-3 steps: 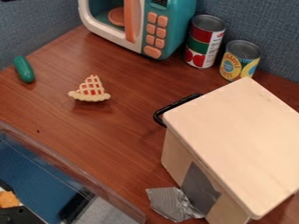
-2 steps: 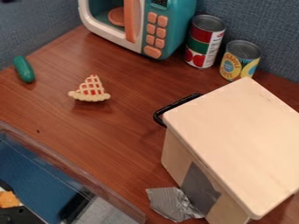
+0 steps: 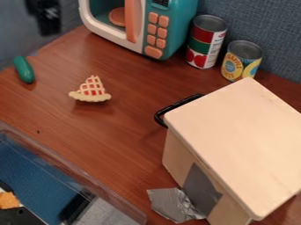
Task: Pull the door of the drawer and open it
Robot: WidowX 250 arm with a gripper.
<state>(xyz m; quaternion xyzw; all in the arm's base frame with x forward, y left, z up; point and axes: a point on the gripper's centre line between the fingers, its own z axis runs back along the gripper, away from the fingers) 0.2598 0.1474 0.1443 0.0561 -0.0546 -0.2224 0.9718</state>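
The black gripper (image 3: 48, 16) is at the upper left, in front of the blue-grey partition, far to the upper left of the wooden drawer box and apart from it. At the right stands the pale wooden box (image 3: 238, 143), seen mostly from above. Its black handle (image 3: 178, 107) sticks out from the side facing the microwave and pie slice. The drawer front below that handle is hidden under the top, so I cannot tell how the drawer stands.
A teal toy microwave (image 3: 176, 26) and two cans (image 3: 206, 41) stand at the back. A pie slice (image 3: 92, 90) and a green cucumber (image 3: 24, 69) lie on the left. Silver tape (image 3: 173, 204) sits by the box, and a clear-walled tray (image 3: 76, 176) is at lower left.
The black gripper has come into view at the upper left, lower than the dark bit at the top edge before. The box, handle and other objects have kept their places.
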